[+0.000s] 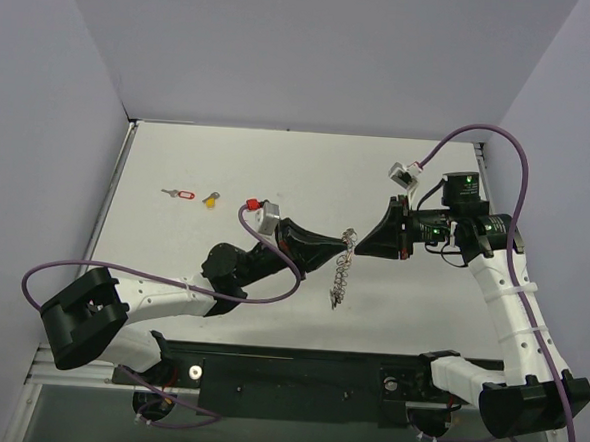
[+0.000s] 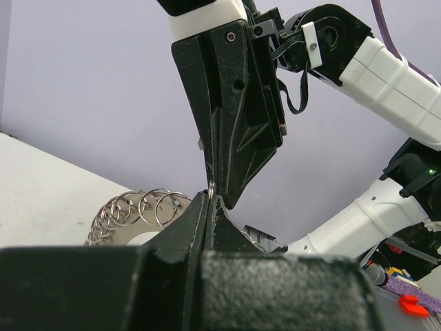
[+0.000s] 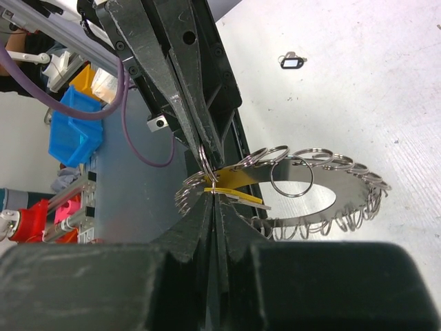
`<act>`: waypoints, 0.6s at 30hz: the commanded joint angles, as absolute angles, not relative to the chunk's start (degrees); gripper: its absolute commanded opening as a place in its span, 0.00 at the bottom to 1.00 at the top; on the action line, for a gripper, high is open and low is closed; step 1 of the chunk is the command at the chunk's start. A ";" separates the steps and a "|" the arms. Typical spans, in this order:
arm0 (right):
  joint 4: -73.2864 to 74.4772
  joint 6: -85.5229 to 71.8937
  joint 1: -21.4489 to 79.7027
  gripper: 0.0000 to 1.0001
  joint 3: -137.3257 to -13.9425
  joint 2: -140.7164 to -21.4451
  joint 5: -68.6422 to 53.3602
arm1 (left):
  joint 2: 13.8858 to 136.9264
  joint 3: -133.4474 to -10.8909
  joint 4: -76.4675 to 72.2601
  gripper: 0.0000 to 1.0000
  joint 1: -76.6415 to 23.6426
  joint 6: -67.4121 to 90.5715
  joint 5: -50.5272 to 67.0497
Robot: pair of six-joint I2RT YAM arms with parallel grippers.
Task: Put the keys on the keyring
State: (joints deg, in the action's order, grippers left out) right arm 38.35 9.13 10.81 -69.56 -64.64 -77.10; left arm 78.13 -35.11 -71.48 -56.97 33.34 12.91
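The keyring [image 1: 341,274], a silver band strung with many small split rings, hangs above the table between my two grippers. My left gripper [image 1: 345,242] is shut on one small ring at its tips [image 2: 211,195], with more of the rings [image 2: 138,207] behind. My right gripper [image 1: 360,247] meets it tip to tip and is shut on a thin ring [image 3: 215,193] beside a flat yellow piece [image 3: 238,196] on the keyring [image 3: 310,186]. Keys lie on the table: a red-tagged one [image 1: 179,193], a yellow-headed one [image 1: 210,200] and a black-headed one [image 3: 292,61].
A small red piece [image 1: 253,202] lies by the left wrist. Grey walls close in the table [image 1: 419,319] on the left, back and right. A blue bin [image 3: 72,131] sits beyond the table's near edge, by the black base rail [image 1: 295,376].
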 commanded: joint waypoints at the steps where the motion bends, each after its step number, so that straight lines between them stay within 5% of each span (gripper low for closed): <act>1: 35.87 7.13 10.55 0.00 -69.70 -64.34 -78.31 | 76.03 -37.00 -82.61 0.00 -57.13 35.07 10.99; 18: 26.28 -4.39 12.30 0.00 -65.92 -63.98 -79.37 | 76.55 -38.58 -89.47 0.00 -56.69 37.18 11.60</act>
